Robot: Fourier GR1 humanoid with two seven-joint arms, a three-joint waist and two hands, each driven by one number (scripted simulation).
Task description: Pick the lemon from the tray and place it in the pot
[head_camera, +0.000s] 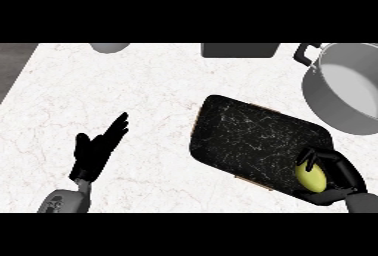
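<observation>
yellow lemon within curled fingers

Your right hand: curled round the lemon, at the black tray's near right corner | your left hand: fingers straight, over white counter | pot: far right, beyond the tray

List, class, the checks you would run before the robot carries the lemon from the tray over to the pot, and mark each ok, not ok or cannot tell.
1. Right hand curled round the lemon: ok.
2. Lemon lifted off the tray: cannot tell.
3. Pot open, no lid: ok.
4. Pot's inside free: ok where it shows; part is cut off.
5. Left hand open, away from the path: ok.
</observation>
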